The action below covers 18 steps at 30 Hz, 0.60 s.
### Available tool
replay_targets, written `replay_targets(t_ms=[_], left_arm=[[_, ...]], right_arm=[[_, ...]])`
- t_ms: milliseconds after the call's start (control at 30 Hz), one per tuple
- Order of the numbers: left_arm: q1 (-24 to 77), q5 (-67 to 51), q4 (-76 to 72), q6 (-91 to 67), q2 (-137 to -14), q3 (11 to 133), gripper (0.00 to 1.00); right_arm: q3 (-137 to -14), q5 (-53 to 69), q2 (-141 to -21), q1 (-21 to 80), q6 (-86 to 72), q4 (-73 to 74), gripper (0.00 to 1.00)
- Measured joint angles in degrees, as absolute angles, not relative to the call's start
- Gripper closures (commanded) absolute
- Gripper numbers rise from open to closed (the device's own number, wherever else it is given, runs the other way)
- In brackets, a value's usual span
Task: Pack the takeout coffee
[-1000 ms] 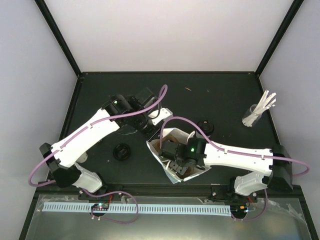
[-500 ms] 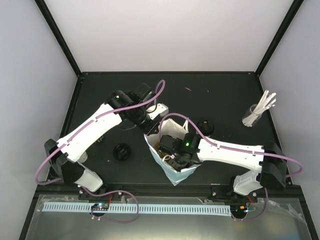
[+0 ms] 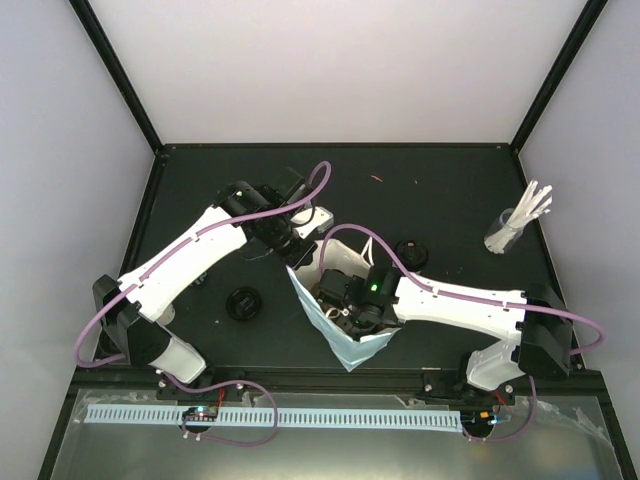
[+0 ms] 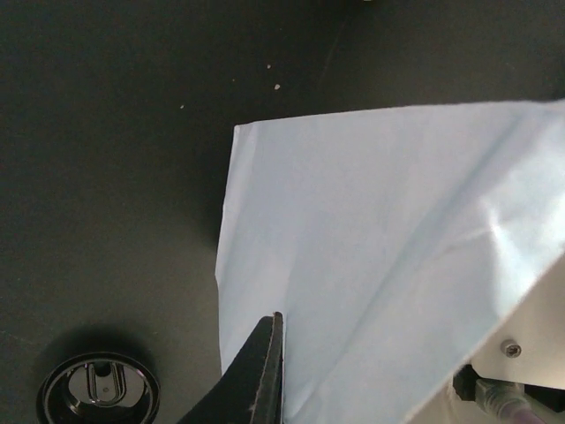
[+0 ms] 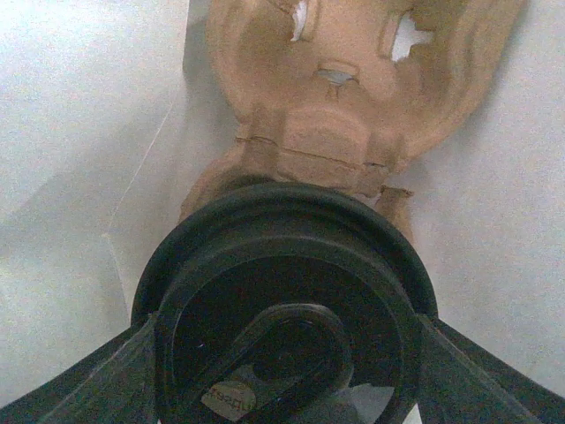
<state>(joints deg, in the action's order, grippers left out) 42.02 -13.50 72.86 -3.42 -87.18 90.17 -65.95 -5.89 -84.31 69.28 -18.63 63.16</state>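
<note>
A lidded cup (image 5: pixel 282 291) poised over its carrier (image 5: pixel 344 97) inside the bag (image 4: pixel 380 247)
The right pincer (image 5: pixel 291 353) grips the cup by its black lid, jaws spread wide, the carrier just beyond its tips; the left pincer (image 4: pixel 269 353), closed on the bag's rim, holds the mouth open. Seating it well probably means centring over a hole and lowering upright before release.

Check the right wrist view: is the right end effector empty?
No: the right end effector has a finger pressed on each side of a black cup lid, with the brown carrier beyond it.
</note>
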Motion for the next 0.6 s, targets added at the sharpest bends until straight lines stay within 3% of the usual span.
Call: replay_targets(t_ms=[600], left_arm=[[42.02,-10.44,72.82,-3.75,-87.18,90.17,0.97]], right_arm=[[-62.52,-6.31,-82.74,69.69,-23.29,60.40,0.58]])
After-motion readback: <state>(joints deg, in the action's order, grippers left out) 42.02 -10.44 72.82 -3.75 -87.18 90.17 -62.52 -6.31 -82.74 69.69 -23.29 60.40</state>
